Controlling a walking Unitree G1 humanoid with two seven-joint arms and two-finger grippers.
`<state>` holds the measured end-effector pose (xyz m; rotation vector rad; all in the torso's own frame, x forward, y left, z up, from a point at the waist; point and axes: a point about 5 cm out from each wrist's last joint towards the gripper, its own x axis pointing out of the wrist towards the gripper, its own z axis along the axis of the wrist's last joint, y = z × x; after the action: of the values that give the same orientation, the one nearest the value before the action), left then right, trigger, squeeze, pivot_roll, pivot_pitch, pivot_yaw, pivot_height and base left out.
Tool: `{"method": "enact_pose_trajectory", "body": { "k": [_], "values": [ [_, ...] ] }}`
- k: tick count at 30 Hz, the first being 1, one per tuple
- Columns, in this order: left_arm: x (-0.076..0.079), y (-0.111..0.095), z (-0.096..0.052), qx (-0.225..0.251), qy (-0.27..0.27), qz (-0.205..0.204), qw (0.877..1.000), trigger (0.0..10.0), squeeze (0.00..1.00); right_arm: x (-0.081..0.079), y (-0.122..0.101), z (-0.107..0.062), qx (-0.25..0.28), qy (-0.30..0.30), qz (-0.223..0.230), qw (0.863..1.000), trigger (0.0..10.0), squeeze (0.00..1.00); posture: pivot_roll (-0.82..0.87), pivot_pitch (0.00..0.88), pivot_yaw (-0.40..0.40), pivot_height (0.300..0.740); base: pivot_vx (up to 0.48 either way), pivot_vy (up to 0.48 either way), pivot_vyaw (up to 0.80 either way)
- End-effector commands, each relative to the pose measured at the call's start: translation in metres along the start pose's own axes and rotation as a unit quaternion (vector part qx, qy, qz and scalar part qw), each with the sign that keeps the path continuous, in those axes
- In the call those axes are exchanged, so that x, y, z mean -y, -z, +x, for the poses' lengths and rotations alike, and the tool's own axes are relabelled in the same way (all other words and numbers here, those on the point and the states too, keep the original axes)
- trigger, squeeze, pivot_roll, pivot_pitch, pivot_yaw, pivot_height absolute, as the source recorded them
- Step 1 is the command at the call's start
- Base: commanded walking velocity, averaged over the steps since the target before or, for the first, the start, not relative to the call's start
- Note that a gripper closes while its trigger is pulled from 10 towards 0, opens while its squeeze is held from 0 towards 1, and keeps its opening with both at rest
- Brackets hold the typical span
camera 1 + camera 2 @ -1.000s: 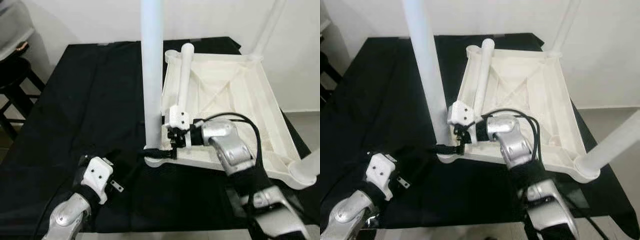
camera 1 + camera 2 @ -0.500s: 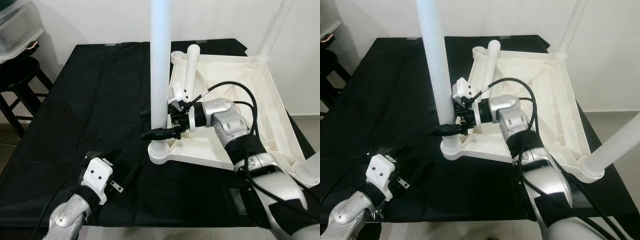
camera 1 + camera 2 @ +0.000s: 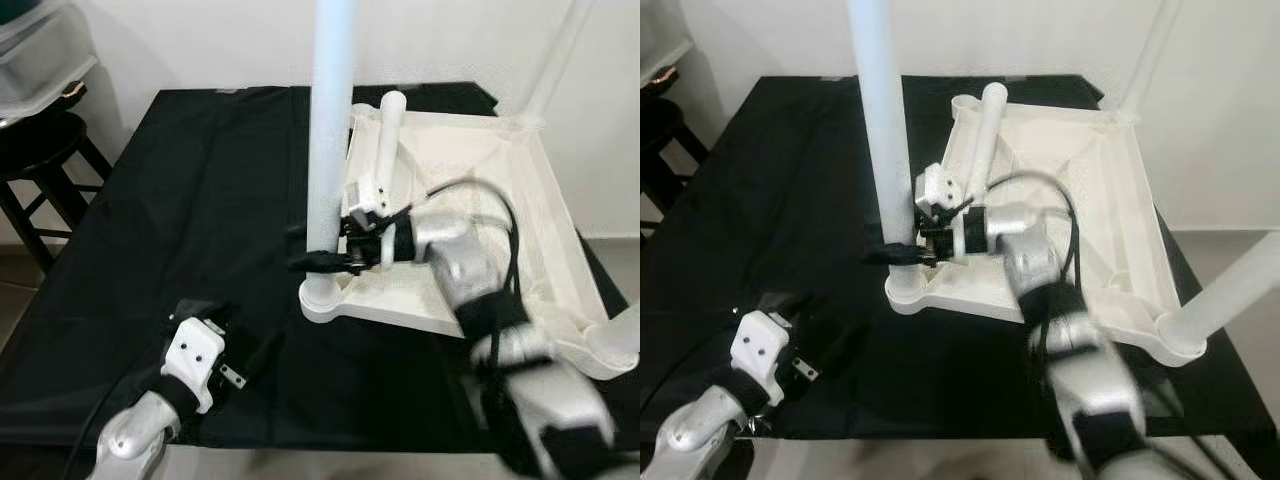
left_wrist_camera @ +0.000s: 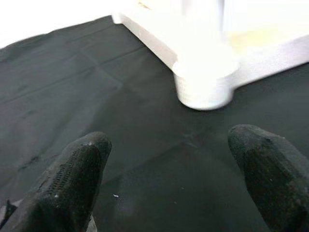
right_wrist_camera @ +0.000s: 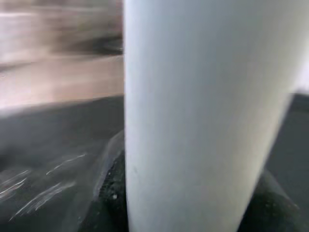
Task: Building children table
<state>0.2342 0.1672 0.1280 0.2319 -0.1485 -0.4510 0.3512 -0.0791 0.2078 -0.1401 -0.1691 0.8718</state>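
Note:
A white children's table (image 3: 562,210) lies upside down on a black cloth (image 3: 190,200). Its near left leg (image 3: 330,130) stands upright in the corner socket (image 4: 203,82). My right gripper (image 3: 318,263) is shut on this leg just above the socket; in the right wrist view the leg (image 5: 198,111) sits between the fingers. A loose white leg (image 3: 386,140) leans inside the upturned top. My left gripper (image 4: 169,169) rests open over the cloth at the front left, apart from the table, with nothing between its fingers (image 4: 72,179).
Two more legs stand at the far right corner (image 3: 560,50) and the near right corner (image 3: 622,335). A dark stool (image 3: 40,150) stands left of the cloth-covered surface, with a white wall behind. The cloth's left half is bare.
The right gripper has moved a little and grips the leg just above its socket; that arm is blurred now. The left arm has stayed put. The camera has shifted.

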Motion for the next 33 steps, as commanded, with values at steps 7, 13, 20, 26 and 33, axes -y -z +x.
{"method": "enact_pose_trajectory", "body": {
  "k": [7,13,20,26,33],
  "values": [
    [-0.003,0.003,-0.004,-0.011,0.009,0.002,1.000,10.0,0.00,-0.046,0.047,-0.048,-0.118,0.149,0.027,0.981,0.0,0.00,0.02,0.226,0.016,0.740,0.000,0.000,0.00],
    [-0.002,0.001,0.000,-0.005,0.014,0.003,1.000,10.0,0.00,-0.052,0.039,-0.036,-0.102,0.137,0.039,0.985,0.0,0.00,0.03,0.224,0.011,0.740,0.000,0.000,0.00],
    [-0.002,0.002,-0.001,-0.008,0.012,0.002,1.000,10.0,0.00,-0.065,0.011,-0.025,-0.098,0.053,0.067,0.992,10.0,1.00,0.03,0.220,0.016,0.740,0.000,0.000,0.00],
    [0.001,0.001,0.000,-0.005,0.012,0.001,1.000,10.0,0.00,-0.050,-0.016,-0.021,-0.028,-0.123,0.023,0.992,10.0,1.00,0.04,0.219,0.012,0.740,0.000,0.000,0.00],
    [0.002,0.001,-0.002,-0.006,0.010,0.000,1.000,10.0,0.00,-0.034,-0.016,-0.027,-0.034,-0.267,-0.050,0.962,10.0,0.00,0.05,0.229,0.009,0.740,0.000,0.000,0.00]
  ]
}}
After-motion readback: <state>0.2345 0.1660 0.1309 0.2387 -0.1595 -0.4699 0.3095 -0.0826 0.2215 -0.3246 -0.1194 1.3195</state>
